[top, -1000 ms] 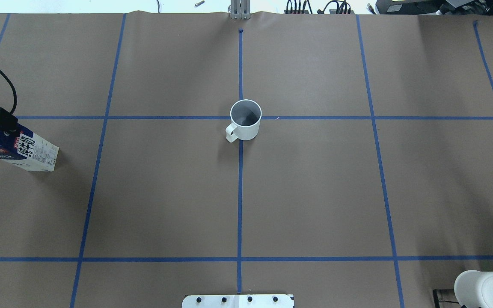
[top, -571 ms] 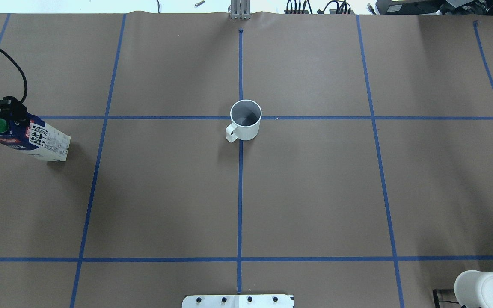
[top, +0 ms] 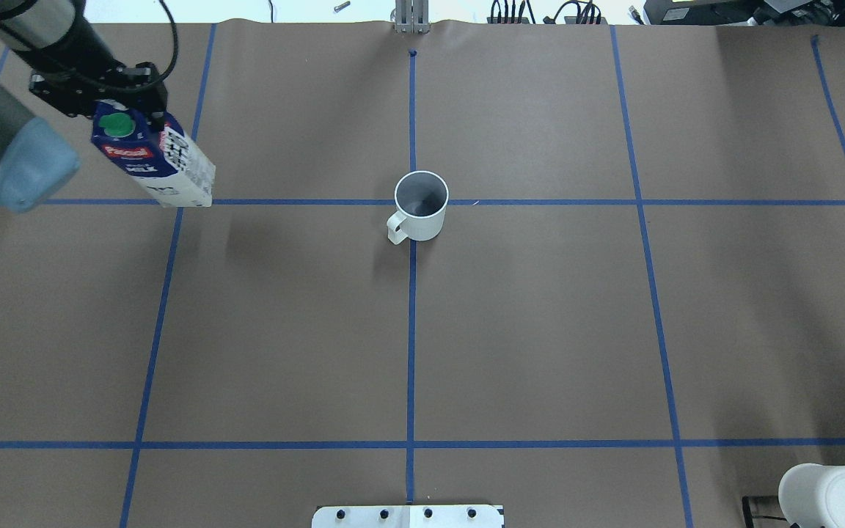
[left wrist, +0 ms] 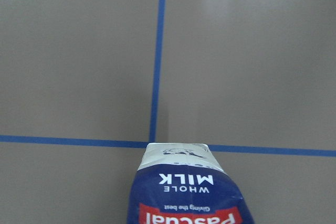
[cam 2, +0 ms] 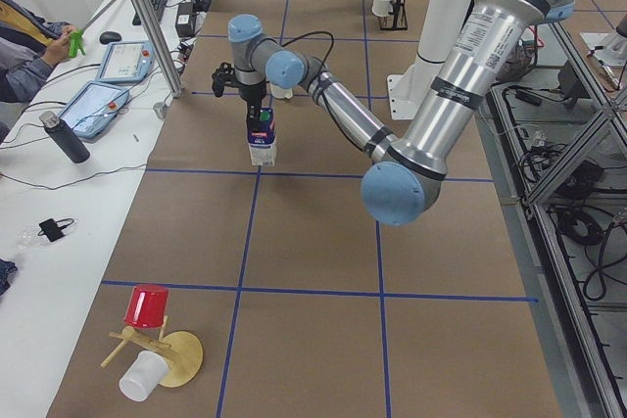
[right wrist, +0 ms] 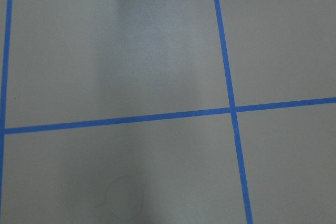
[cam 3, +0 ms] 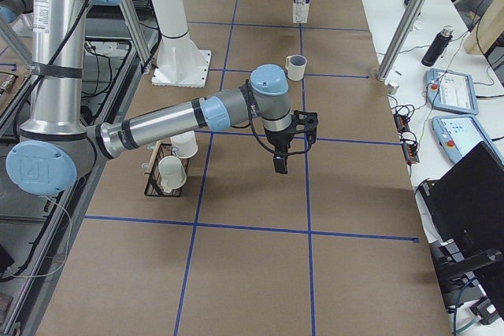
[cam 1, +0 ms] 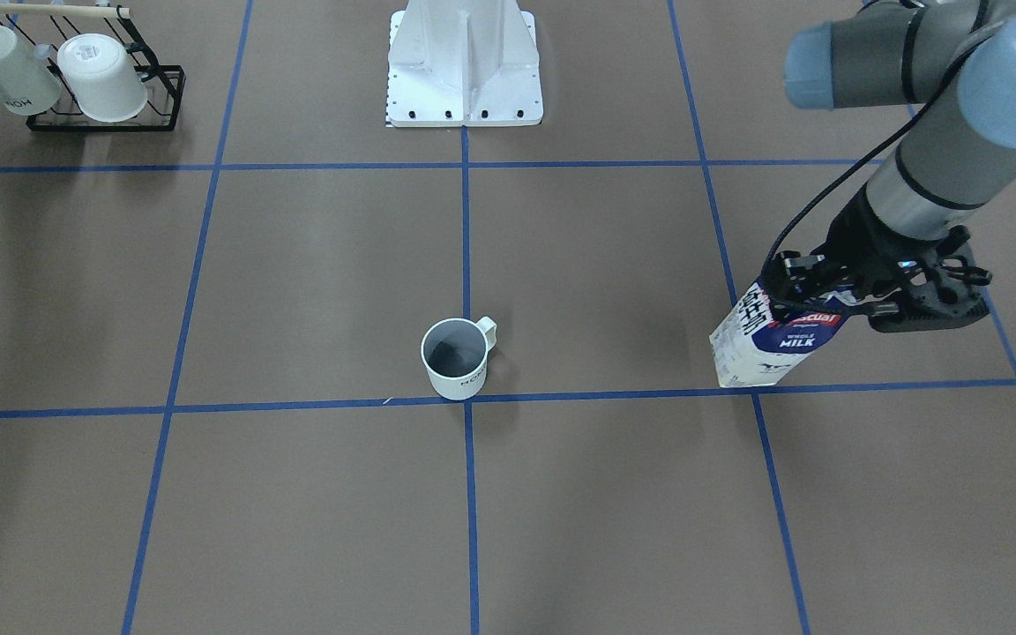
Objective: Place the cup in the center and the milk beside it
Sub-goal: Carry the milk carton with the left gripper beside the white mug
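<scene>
Nearest the robot, the white base plate (top: 408, 515) is seen at the table's edge, and a wire rack (cam 1: 107, 115) holding white mugs is set off towards the robot's right. Out past that rack, the right gripper (cam 3: 281, 161) is held above the brown paper with its fingers pointed down. It is caught only by the side camera, so whether it is spread or closed cannot be told. Brown paper and a tape crossing are shown by its wrist camera.

Further out, the cup (top: 420, 207) is found upright at the center (cam 1: 469, 402), its foot touching the crossing of the two blue tape lines. Its handle is turned towards the robot's left (and slightly back towards the base). Small dark lettering is seen low on its side.

Further still, and well apart from the cup on the robot's left, the milk (top: 155, 158) is gripped at its top by the left gripper (top: 111, 110), whose fingers are clamped on the carton just behind the green cap (top: 116, 125). The carton is held roughly upright over the neighbouring tape crossing (left wrist: 153, 143). It appears to be carried clear of the paper, since its shadow is cast apart from its base.

Beyond the far edge, cables (top: 540, 11) are seen
</scene>
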Controlling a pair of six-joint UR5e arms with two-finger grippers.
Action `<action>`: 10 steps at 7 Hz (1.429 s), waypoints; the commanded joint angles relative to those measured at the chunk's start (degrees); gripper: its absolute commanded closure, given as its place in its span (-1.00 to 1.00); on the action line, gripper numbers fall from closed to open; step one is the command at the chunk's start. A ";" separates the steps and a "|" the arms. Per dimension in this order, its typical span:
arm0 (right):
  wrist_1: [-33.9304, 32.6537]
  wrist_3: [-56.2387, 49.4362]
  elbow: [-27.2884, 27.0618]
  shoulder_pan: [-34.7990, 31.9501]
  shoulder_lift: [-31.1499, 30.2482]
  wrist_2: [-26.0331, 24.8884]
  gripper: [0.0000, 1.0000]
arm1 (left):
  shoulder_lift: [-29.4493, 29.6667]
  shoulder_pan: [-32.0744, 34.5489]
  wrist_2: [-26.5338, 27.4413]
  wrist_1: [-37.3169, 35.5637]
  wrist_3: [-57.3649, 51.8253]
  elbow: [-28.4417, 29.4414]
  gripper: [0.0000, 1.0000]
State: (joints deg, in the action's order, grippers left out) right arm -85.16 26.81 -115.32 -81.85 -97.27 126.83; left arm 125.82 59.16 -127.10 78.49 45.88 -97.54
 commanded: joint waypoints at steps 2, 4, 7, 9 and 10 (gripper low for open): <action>0.08 -1.77 -0.08 -0.95 -1.16 0.00 -1.00 | 23.82 -7.47 0.18 1.48 4.39 23.40 0.27; 0.08 -1.77 -0.08 -0.95 -1.17 0.09 -1.00 | 23.42 -11.94 4.11 6.13 10.17 24.15 0.27; 0.08 -1.77 -0.26 -0.95 -1.51 0.09 -1.00 | 23.42 -12.32 4.58 7.20 10.55 24.59 0.11; 0.16 -1.77 -0.35 -0.95 -1.52 0.18 -1.00 | 22.90 -12.32 4.58 7.20 10.20 24.59 -0.29; 0.17 -1.77 -0.35 -0.86 -1.52 0.09 -1.00 | 22.89 -12.32 4.58 7.29 10.11 24.59 -0.41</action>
State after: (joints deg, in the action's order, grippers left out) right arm -85.02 25.05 -115.64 -82.78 -98.77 126.95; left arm 148.86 46.85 -122.53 85.71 56.15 -72.96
